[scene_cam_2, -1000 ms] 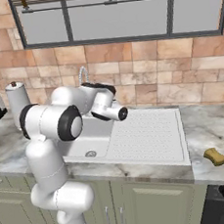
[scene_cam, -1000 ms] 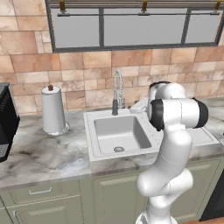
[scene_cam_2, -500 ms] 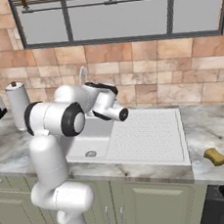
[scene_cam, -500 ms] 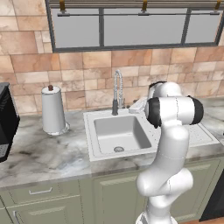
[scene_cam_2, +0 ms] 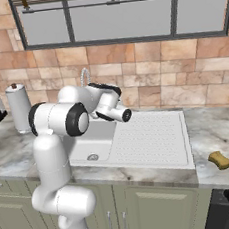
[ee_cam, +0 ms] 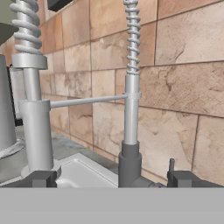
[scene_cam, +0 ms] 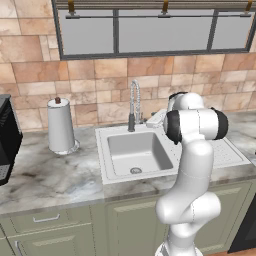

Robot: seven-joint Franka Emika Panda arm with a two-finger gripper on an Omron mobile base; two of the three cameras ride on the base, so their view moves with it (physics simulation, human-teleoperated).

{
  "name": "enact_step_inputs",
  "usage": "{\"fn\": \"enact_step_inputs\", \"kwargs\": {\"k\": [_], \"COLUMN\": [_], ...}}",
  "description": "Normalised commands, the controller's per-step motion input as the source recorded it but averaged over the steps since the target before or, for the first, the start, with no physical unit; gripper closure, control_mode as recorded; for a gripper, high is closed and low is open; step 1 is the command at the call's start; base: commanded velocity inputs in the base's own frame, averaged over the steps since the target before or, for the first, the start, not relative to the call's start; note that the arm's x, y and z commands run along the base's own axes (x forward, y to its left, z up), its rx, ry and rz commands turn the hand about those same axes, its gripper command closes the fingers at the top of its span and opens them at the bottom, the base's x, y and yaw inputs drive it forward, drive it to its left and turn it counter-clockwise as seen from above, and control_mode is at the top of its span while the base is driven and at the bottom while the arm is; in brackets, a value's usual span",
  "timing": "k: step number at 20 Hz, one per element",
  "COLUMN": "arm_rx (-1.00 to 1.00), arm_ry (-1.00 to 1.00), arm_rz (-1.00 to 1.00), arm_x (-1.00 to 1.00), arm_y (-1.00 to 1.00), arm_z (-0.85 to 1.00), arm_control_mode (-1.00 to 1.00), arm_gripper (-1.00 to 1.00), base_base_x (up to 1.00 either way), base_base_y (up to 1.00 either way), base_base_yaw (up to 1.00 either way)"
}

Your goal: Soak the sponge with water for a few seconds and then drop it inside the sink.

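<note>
**Pincer wide open at the faucet, sponge far off on the desk**

My pincer (ee_cam: 111,178) is spread wide and holds nothing; its two dark fingertips (ee_cam: 43,178) stand well apart at the bottom of the hand view, with the base of the coiled chrome faucet (ee_cam: 130,109) rising between them, close in front of the tiled wall (ee_cam: 183,87). My hand sits near the back rim of the sink (scene_cam: 140,152), beside the faucet. The white basin shows its round drain (scene_cam: 135,170), and the ribbed drainboard (scene_cam_2: 156,134) lies on its right side. The sponge (scene_cam_2: 220,160) rests on the marble desk (scene_cam_2: 225,139), well apart from the sink, past the drainboard's right edge and near the desk's front. A paper towel roll (scene_cam: 61,126) stands upright to the left of the sink.
</note>
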Motion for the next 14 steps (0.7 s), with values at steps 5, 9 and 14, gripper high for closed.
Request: {"fn": "enact_step_inputs", "kwargs": {"k": [5,9,14], "arm_rx": [0.0,0.0,0.0], "arm_ry": [0.0,-0.01,-0.03], "arm_rz": [-0.02,-0.02,-0.02], "arm_x": [0.25,0.19,0.09], "arm_y": [0.0,0.0,0.0], "arm_z": [0.0,-0.05,-0.13], "arm_control_mode": [-1.0,-1.0,-1.0], "arm_gripper": [-1.0,-1.0,-1.0], "base_base_x": [0.0,0.0,0.0], "base_base_y": [0.0,0.0,0.0], "base_base_yaw": [0.0,0.0,0.0]}}
